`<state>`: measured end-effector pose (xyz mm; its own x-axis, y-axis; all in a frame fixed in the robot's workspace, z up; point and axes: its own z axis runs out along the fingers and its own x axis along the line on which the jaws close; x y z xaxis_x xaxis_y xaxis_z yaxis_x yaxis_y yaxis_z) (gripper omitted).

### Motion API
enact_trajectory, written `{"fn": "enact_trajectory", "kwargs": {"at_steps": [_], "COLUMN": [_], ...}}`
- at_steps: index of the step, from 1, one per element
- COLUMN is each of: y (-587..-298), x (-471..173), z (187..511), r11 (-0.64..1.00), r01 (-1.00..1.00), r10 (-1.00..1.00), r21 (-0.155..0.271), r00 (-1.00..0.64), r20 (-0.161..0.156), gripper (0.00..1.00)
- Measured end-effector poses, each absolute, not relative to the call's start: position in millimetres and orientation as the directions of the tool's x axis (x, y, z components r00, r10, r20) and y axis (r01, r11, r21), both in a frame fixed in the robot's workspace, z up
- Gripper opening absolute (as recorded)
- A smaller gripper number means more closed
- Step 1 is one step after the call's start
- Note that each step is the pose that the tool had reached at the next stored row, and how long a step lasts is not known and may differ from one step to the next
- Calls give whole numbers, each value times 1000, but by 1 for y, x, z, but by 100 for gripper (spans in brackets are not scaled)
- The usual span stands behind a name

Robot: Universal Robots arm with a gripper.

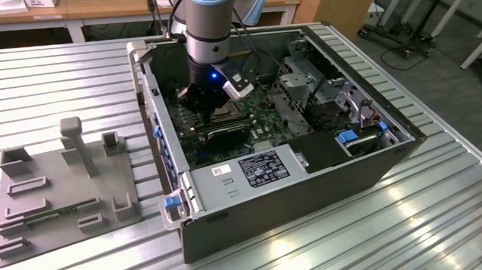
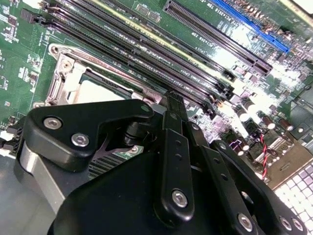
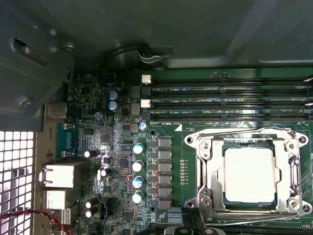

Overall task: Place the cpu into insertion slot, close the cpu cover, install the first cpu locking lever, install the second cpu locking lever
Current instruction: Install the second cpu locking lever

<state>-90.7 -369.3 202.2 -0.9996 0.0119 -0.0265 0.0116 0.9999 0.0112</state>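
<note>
The arm reaches down into the open computer case (image 1: pixel 304 174), which lies on its side on the slatted counter (image 1: pixel 65 72); the end effector (image 1: pixel 203 103) hangs low over the motherboard (image 3: pixel 122 147), close above the socket area, presumably for access to the socket hardware; its fingers are closed, holding nothing. In the first wrist view the cpu (image 3: pixel 249 175) sits flat in the insertion slot (image 3: pixel 248 223); the cpu cover (image 3: pixel 208 171) lies down around it, its window framing the pale metal face. A thin locking lever (image 3: pixel 234 134) runs along the frame edge nearest the memory slots (image 3: pixel 230 100); whether it is latched cannot be judged. A grey fixture tray (image 1: pixel 59 194) rests at the exterior view's left of the case.
</note>
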Motion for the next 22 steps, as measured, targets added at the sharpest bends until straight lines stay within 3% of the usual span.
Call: {"fn": "enact_trajectory", "kwargs": {"at_steps": [13, 22], "y": [-369, -369], "x": [-91, -91], "z": [200, 200], "r11": [999, 999], "r01": [12, 12], "r10": [13, 13], "r21": [46, 47], "r00": [-1000, -1000], "r20": [-26, -26], "gripper": [11, 11]}}
